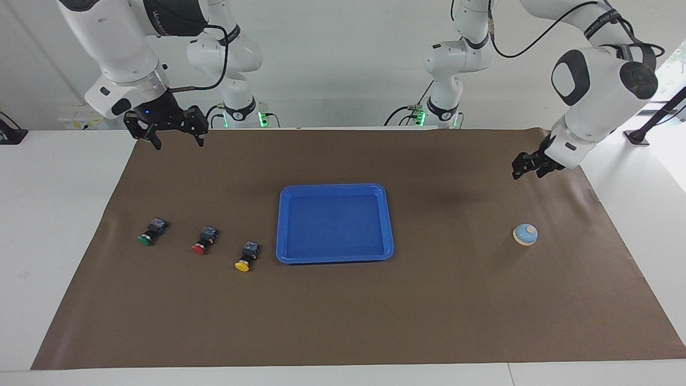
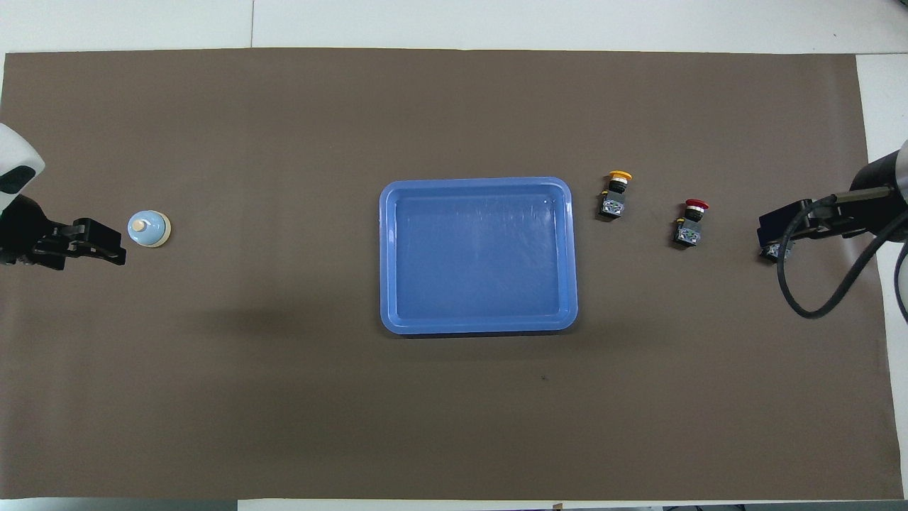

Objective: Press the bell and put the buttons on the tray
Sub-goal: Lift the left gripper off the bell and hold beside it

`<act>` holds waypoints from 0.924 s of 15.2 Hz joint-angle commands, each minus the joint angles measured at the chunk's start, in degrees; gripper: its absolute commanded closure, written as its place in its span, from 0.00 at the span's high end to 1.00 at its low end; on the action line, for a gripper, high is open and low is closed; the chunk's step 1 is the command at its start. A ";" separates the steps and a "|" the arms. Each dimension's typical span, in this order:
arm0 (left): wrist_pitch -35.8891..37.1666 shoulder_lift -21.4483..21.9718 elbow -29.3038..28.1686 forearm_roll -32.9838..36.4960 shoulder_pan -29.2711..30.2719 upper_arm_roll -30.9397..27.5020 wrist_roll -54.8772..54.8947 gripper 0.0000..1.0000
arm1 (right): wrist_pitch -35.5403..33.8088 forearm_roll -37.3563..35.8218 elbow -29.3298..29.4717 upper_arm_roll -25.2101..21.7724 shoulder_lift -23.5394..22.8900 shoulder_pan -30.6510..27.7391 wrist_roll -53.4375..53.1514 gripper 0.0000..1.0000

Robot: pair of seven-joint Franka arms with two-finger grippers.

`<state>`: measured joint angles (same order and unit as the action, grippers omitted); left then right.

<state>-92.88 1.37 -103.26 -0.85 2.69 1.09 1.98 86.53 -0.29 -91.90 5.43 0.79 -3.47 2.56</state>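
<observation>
A white counter [image 1: 64, 225] carries a broad brown paper sheet [image 1: 343, 316] over most of its top. On the sheet, mid-counter, sits a flat rectangular bright-blue plastic tray [image 1: 335, 187]. Toward the right arm's end, three small black-bodied push-button switches lie in a row: yellow-capped [image 1: 246, 257] just beside the tray, then red-capped [image 1: 203, 240], then green-capped [image 1: 150, 232]. Toward the left arm's end, well apart, stands a small round light-blue bell with a cream knob [image 1: 525, 234].
</observation>
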 commanded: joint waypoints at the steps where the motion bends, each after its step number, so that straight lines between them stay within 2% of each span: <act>1: 4.27 1.88 1.12 -0.03 -1.02 -0.48 -0.13 1.00 | -0.13 0.81 -0.83 0.11 0.88 -0.66 1.13 1.00; 6: 4.20 1.10 2.44 0.06 -0.76 -0.39 -0.22 1.00 | -0.13 0.81 -0.83 0.11 0.88 -0.66 1.13 1.00; 7: 6.03 -2.22 6.88 -0.03 -0.41 -0.13 -0.22 1.00 | -0.13 0.81 -0.83 0.11 0.88 -0.66 1.13 1.00; 8: 7.09 -3.90 8.67 0.50 -0.67 -0.13 -0.22 1.00 | -0.13 0.81 -0.83 0.11 0.88 -0.66 1.13 1.00; 12: 7.98 -4.18 9.65 1.47 -1.11 -0.04 -0.22 1.00 | -0.13 0.81 -0.83 0.11 0.88 -0.66 1.13 1.00; 14: 11.03 -6.89 14.45 1.64 -2.07 -0.13 -0.22 1.00 | -0.13 0.81 -0.83 0.11 0.88 -0.66 1.13 1.00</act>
<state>-86.37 -2.46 -94.84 -0.55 2.27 1.37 1.98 86.53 -0.29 -91.90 5.43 0.79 -3.47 2.56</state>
